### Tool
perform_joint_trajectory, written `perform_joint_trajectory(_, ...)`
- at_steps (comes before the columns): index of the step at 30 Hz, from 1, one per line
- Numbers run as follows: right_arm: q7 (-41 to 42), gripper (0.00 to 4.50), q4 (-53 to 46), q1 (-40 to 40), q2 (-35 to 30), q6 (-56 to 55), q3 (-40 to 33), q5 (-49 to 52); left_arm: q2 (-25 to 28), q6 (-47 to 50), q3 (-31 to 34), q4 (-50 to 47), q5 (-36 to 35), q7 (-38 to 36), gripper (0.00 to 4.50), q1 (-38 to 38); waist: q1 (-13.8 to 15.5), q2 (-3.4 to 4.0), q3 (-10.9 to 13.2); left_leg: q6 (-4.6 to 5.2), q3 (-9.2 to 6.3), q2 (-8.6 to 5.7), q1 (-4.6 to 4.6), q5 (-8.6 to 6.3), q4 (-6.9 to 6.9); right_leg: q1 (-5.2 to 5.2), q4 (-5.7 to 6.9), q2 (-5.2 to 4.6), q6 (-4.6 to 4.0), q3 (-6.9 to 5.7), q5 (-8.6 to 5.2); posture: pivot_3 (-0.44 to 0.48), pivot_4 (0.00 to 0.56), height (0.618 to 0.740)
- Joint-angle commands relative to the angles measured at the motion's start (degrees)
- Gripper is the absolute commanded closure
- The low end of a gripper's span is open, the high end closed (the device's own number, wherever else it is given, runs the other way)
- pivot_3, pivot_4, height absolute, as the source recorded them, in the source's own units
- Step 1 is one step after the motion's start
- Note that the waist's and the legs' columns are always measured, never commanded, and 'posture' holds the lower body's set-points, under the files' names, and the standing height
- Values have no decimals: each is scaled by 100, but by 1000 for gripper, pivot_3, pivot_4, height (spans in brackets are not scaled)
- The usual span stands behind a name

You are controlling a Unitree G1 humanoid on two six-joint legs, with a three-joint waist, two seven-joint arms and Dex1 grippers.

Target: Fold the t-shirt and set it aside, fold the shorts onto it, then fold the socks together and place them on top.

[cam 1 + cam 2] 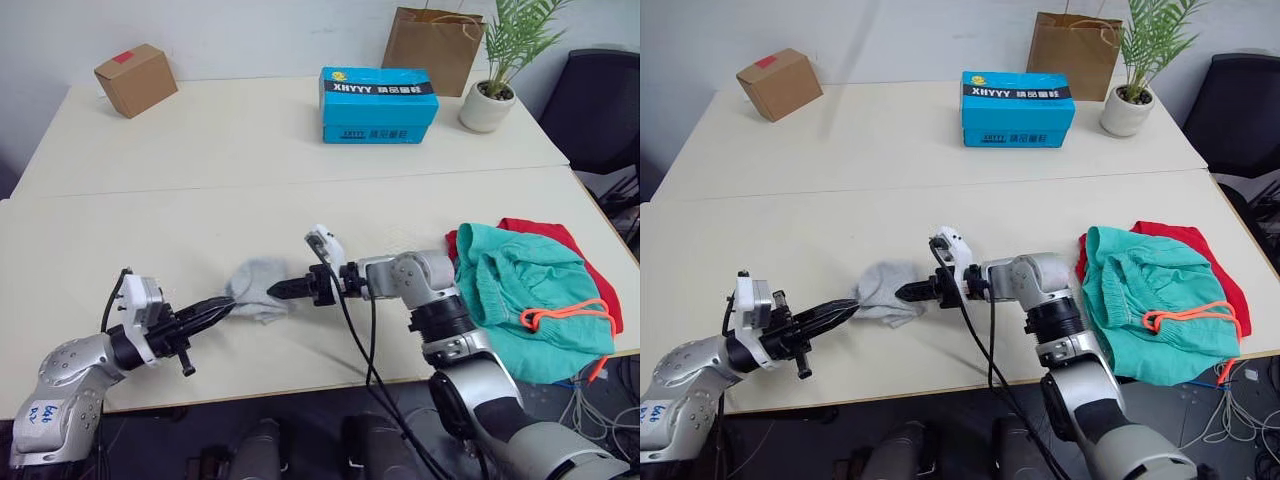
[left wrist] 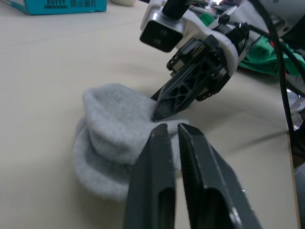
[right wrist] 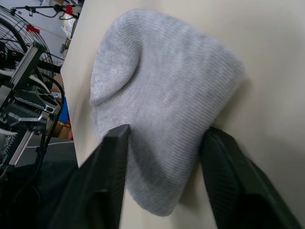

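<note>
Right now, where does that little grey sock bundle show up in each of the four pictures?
Left eye view: the socks lie on the near table, between the left pincer and the right pincer.
Right eye view: the same spot, lower centre-left.
Left wrist view: just beyond that pincer's shut fingers.
Right wrist view: between that pincer's open fingers.
Shared landmark: the right pincer at the socks.

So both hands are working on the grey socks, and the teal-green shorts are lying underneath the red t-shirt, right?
Not quite: the head views show the teal-green cloth shorts lying on top of the bright red t-shirt, not under it. Both hands, left and right, are at the soft grey socks.
</note>
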Motion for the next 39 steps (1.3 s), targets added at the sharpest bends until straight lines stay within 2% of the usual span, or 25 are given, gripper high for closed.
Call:
perform_joint_trajectory(1, 33, 3871, -70, -45, 2, -104, -187, 85, 57, 27, 384, -433, -299, 83, 2912, 160, 2, 0, 0, 0, 0, 0, 3, 0, -1, 3, -1, 0, 0, 0, 0, 0, 150, 740)
perform_joint_trajectory(3, 247, 4460, -356, 51, -96, -2, -195, 239, 99, 96, 454, -619, -447, 20, 2336, 244, 6, 0, 0, 0, 0, 0, 4, 0, -2, 4, -3, 0, 0, 0, 0, 0, 150, 740)
perform_joint_trajectory(6, 817, 4500, -1219, 247, -646, 393, -268, 729, 106, 209, 328, -989, -643, -6, 1354, 269, 63, 0, 0, 3, -4, -3, 0, -2, -3, 4, -7, -3, 0, 0, 0, 0, 150, 740)
perform_joint_trajectory(8, 1481, 4500, -2005, 399, -1420, 758, -307, 1249, 10, 262, 170, -1180, -743, 82, 705, 174, 119, 4, 3, 9, -5, -7, -6, -6, -3, 5, -17, -7, 3, 0, 2, 0, 150, 740)
perform_joint_trajectory(10, 2356, 4500, -2772, 543, -2630, 990, -333, 1725, -93, 273, -72, -1314, -748, 158, 15, 36, 174, 16, 10, 20, -5, -12, -6, -12, -2, 9, -30, -12, 8, 0, 5, 0, 150, 740)
perform_joint_trajectory(13, 3023, 4500, -3117, 655, -4098, 1277, -626, 2147, -240, 269, -387, -1427, -751, 229, 15, -155, 176, 23, 14, 60, -8, -14, -2, -38, -4, 26, -77, -12, 14, -1, 8, 0, 150, 740)
perform_joint_trajectory(17, 3746, 4500, -2909, 953, -5788, 1150, -1178, 2227, -361, 238, -660, -1364, -722, 257, 15, -474, 149, 32, 19, 56, -2, -2, 13, -43, -5, 44, -95, 4, 11, -3, 6, 0, 150, 740)
perform_joint_trajectory(21, 4697, 4500, -2344, 1814, -7240, -240, -1610, 1484, -387, 182, -803, -1290, -692, 199, 15, -699, 188, 42, 24, 57, 1, -3, 15, -41, -3, 50, -97, 6, 10, -3, 6, 0, 150, 740)
perform_joint_trajectory(24, 5342, 4500, -1247, 2410, -8101, -1459, -1514, 642, -360, 271, -892, -1309, -890, 55, 15, -844, 188, 43, 24, 59, 5, -3, 15, -40, 19, 58, -100, 7, 11, -3, 7, 0, 150, 740)
perform_joint_trajectory(28, 5575, 4500, 286, 2691, -8422, -3059, -979, -203, -339, 307, -1033, -1318, -1010, -128, 15, -1020, 173, 43, 24, 63, 19, 0, 13, -37, 53, 71, -109, 7, 11, 11, 6, 0, 150, 740)
perform_joint_trajectory(35, 5274, 4500, 2542, 1210, -7510, -4740, -158, -1748, -86, 312, -918, -1314, -1005, -377, 15, -947, 146, 85, 41, 33, 58, 4, 24, -12, 57, 61, -108, 19, 9, 47, 5, 0, 150, 740)
perform_joint_trajectory(39, 4878, 4500, 3345, 679, -6941, -5088, -118, -2151, -10, 336, -931, -1380, -1035, -361, 15, -967, 167, 90, 44, 30, 59, 6, 24, -10, 60, 59, -106, 22, 8, 49, 5, 0, 150, 740)
